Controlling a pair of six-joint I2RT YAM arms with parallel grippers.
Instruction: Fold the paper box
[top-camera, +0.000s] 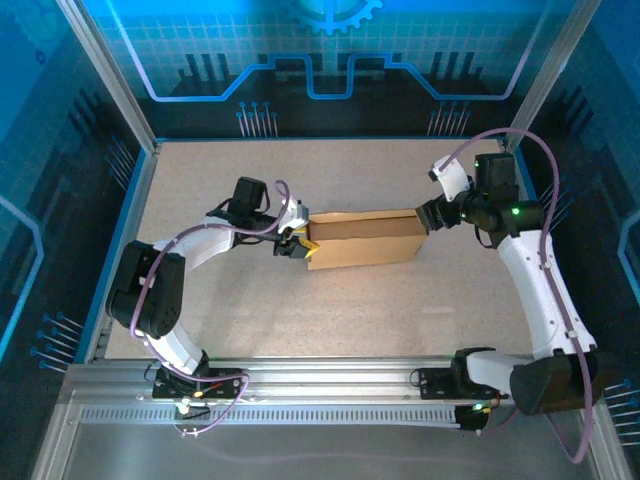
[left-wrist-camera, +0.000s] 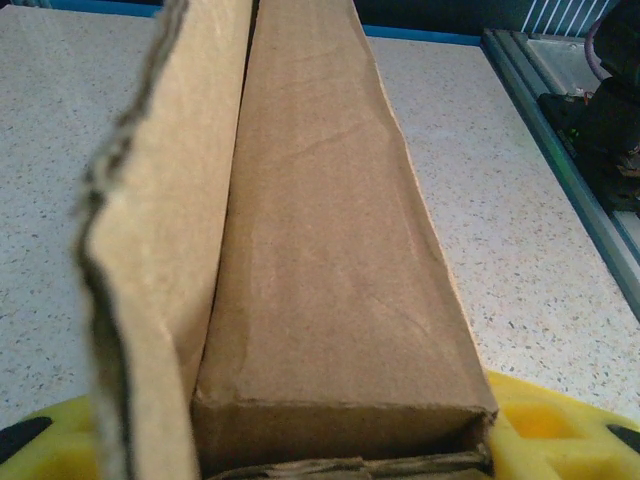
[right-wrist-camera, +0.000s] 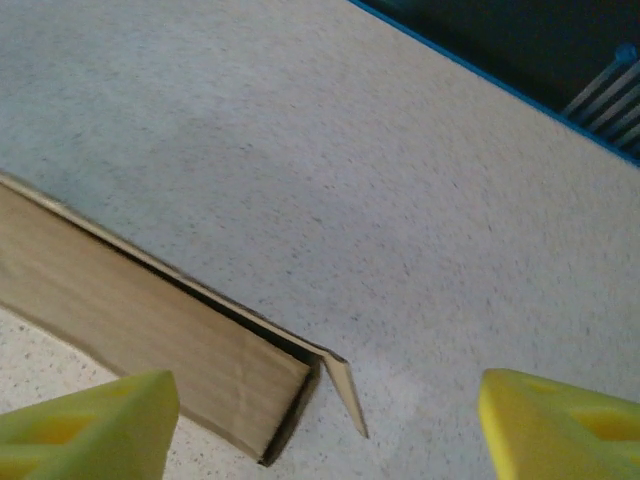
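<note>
The paper box is a long, flat brown cardboard shape lying across the middle of the table, its lid standing open. My left gripper is at its left end. In the left wrist view the box end fills the gap between the yellow fingers, and a loose flap stands up on the left. My right gripper hovers at the box's right end. Its yellow fingertips stand wide apart, the box corner lies between them untouched, and a small flap sticks out.
The speckled tabletop is bordered by a blue rim on the left and a metal rail at the near edge. Open surface lies behind and in front of the box.
</note>
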